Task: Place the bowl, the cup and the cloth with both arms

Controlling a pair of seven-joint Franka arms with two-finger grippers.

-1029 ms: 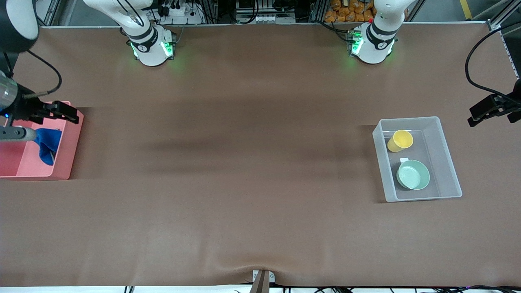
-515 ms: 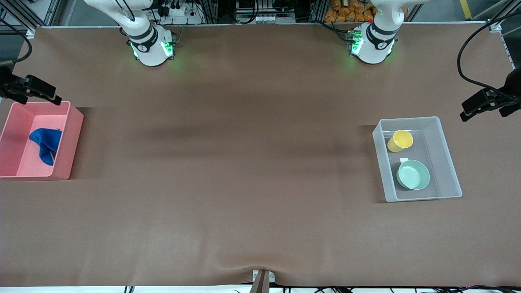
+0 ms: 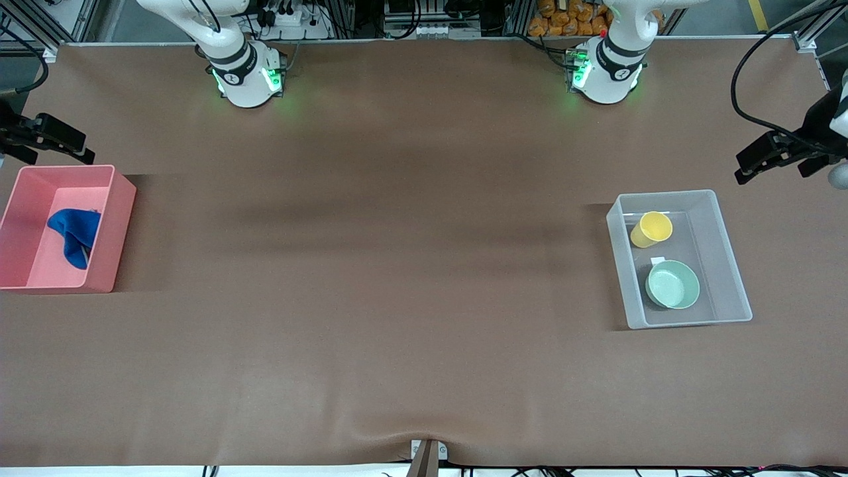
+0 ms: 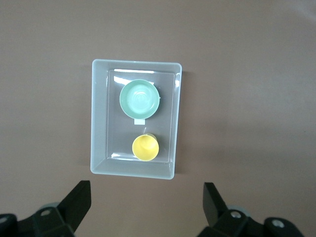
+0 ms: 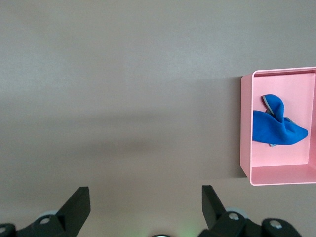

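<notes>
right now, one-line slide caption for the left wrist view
Open left gripper above clear plastic bin holding pale mint green bowl and yellow cup.

Robot lab: aluminium frame rails [image 3: 811,41], cables [image 3: 430,26], brown-covered table [image 3: 411,298]

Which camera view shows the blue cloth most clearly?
The right wrist view: it looks straight down on the cloth, crumpled in the pink bin, with its grey trim visible. The front view shows the cloth smaller, at the right arm's end of the table. The left wrist view does not show it.

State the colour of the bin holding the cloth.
Pink bin; clearest in the right wrist view.
</notes>
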